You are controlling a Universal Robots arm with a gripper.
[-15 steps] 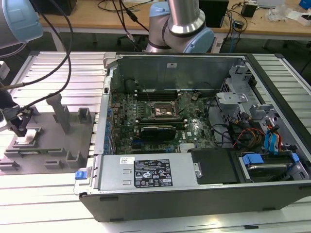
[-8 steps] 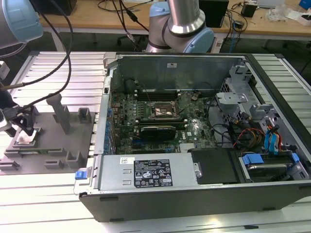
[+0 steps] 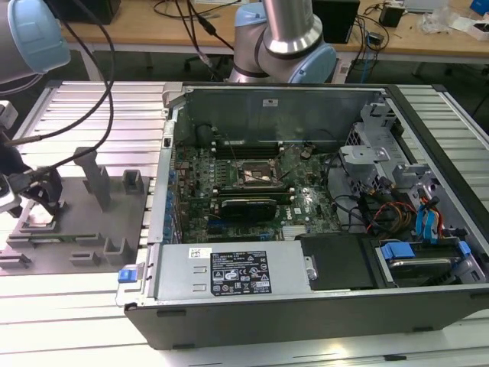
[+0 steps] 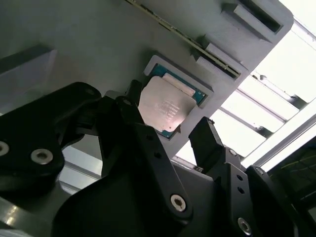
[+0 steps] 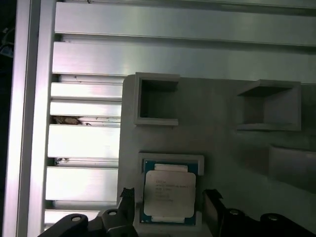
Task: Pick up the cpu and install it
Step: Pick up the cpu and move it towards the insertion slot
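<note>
Over at the exterior view's left the gripper [image 3: 42, 200] is hanging low over the grey moulded tray [image 3: 76, 222]. From there its black body is hiding most of what lies beneath, and the arm [image 3: 30, 34] is running off the edge. In both wrist views the fingers [image 5: 127, 202] are standing spread, one on each side of the cpu [image 5: 169, 190] and clear of its edges, grasping nothing. The cpu is lying flat in its square recess in the tray, silver top up. I cannot tell whether the fingertips are touching the tray. The tray is sitting on a ribbed aluminium table [image 3: 84, 115], just left of an open computer case [image 3: 306, 115]. A wooden bench [image 3: 153, 30] strewn with cables [image 3: 183, 11] is running along the far side.
</note>
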